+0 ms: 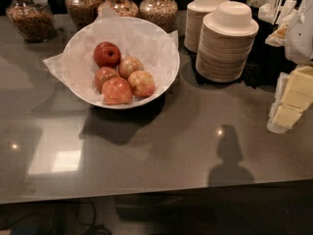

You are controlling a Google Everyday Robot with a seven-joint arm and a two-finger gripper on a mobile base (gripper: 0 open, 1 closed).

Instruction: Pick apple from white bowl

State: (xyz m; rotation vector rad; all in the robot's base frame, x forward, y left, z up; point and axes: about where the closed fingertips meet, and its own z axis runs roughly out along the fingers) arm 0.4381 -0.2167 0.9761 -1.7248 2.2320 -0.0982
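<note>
The white bowl, wide and lined with crinkled white paper, stands at the back left of the grey counter. It holds several apples. The apple, pale yellow-orange with pinkish-red blush, lies at the front right of the pile. A dark red apple lies at the back. Two redder mottled apples lie at the front left, and a tan-orange one lies in the middle. My gripper, with pale yellow parts, hangs at the right edge of the view, far to the right of the bowl and holding nothing.
Two stacks of small cream disposable bowls stand right of the white bowl. Several glass jars of grain line the back edge. The white arm shows at the upper right. The counter's front edge runs along the bottom.
</note>
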